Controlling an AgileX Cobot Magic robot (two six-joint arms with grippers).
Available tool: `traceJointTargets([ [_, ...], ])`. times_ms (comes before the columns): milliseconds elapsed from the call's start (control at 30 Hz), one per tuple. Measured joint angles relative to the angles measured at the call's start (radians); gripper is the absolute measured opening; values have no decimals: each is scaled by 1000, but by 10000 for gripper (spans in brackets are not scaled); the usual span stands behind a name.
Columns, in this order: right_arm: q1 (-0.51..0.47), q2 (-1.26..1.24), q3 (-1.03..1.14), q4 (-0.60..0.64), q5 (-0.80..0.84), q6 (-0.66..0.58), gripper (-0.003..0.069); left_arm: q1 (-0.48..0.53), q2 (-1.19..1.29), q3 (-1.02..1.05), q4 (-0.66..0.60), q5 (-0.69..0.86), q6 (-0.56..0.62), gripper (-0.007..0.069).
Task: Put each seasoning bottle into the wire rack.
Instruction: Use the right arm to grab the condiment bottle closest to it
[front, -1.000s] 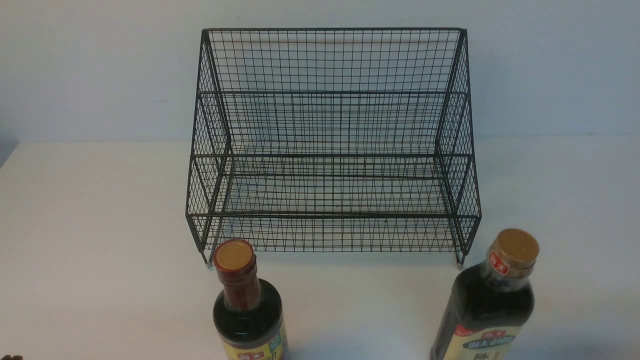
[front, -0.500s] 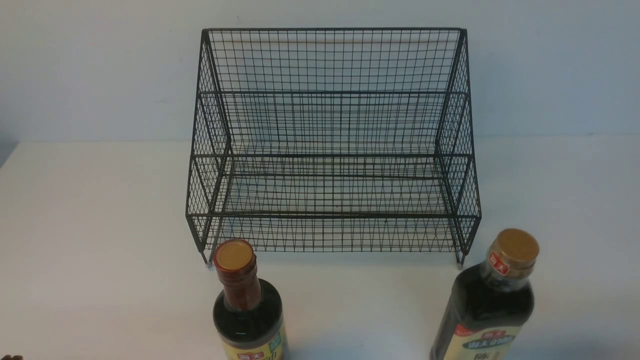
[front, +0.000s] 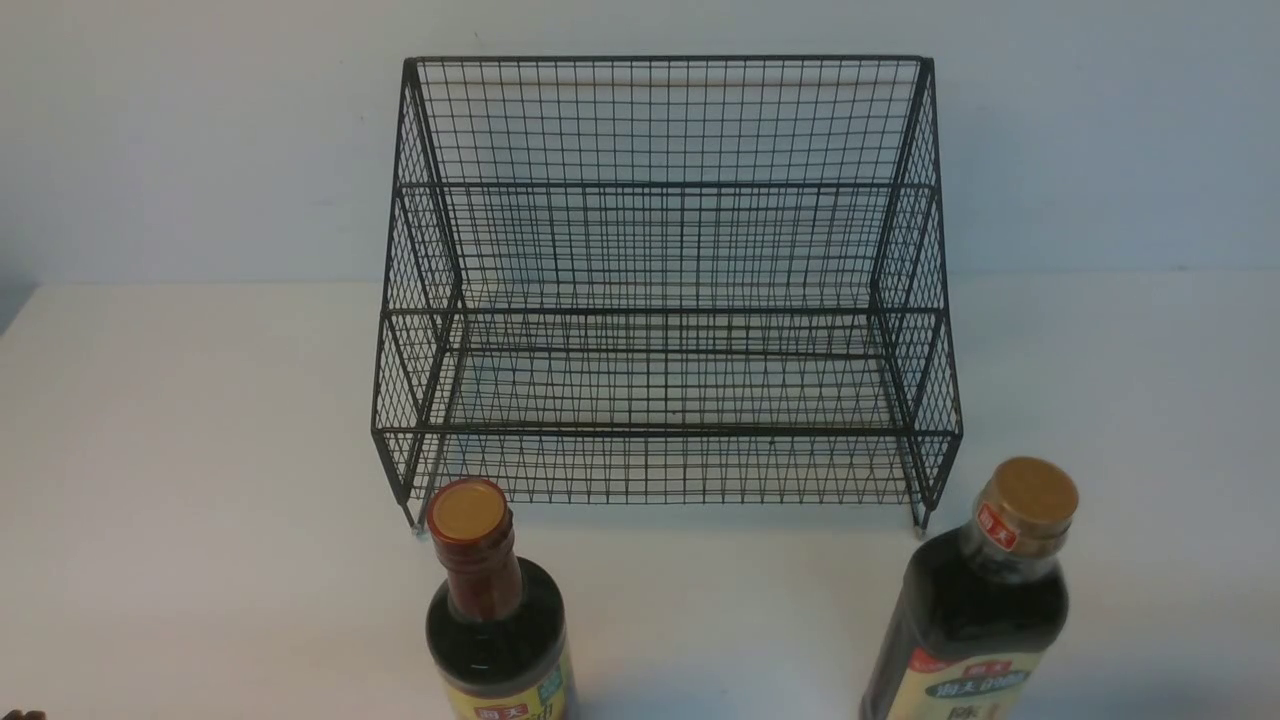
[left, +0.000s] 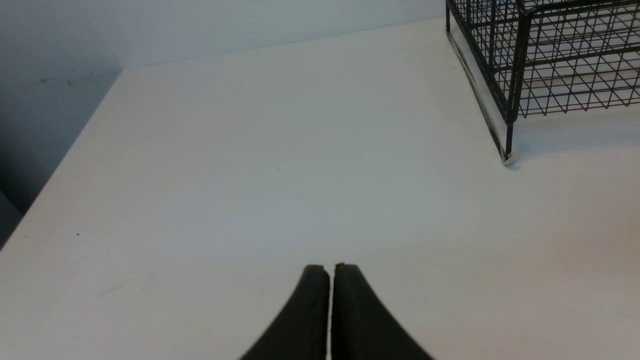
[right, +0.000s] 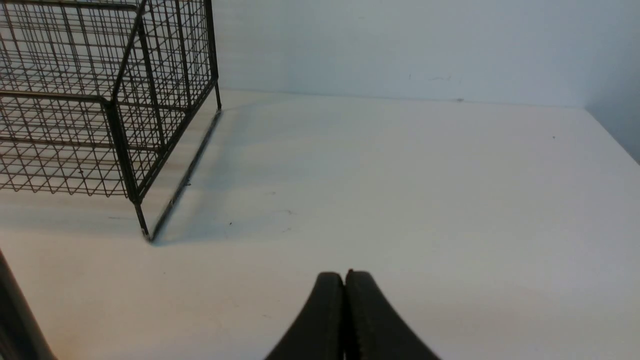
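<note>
The black wire rack (front: 660, 300) stands at the back middle of the white table, with nothing in it. In front of its left corner stands the bottle with the red-brown neck wrap and yellow label (front: 495, 620). In front of its right corner stands the broader bottle with the cream-and-green label (front: 985, 610). Both are upright with gold caps. My left gripper (left: 330, 267) is shut and empty over bare table, left of the rack (left: 545, 55). My right gripper (right: 344, 275) is shut and empty, right of the rack (right: 100, 95). Neither gripper shows in the front view.
A pale wall runs right behind the rack. The table's left edge (left: 60, 170) drops off beside my left gripper. The table's right edge (right: 612, 135) lies beyond my right gripper. A dark curved shape (right: 15, 320) sits at the corner of the right wrist view.
</note>
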Motion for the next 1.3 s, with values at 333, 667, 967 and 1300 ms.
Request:
traceJointTargets([
  [333,0,0,0,0,0,0,-15,0,0,0,0,0,0,-5],
  [667,0,0,0,4,-1,6,-15,0,0,0,0,0,0,-5],
  [967,0,0,9,427,-98,253,-15,0,0,0,0,0,0,-5],
  [1300,0,0,9,618,-153,276,-15,0,0,0,0,0,0,-5],
])
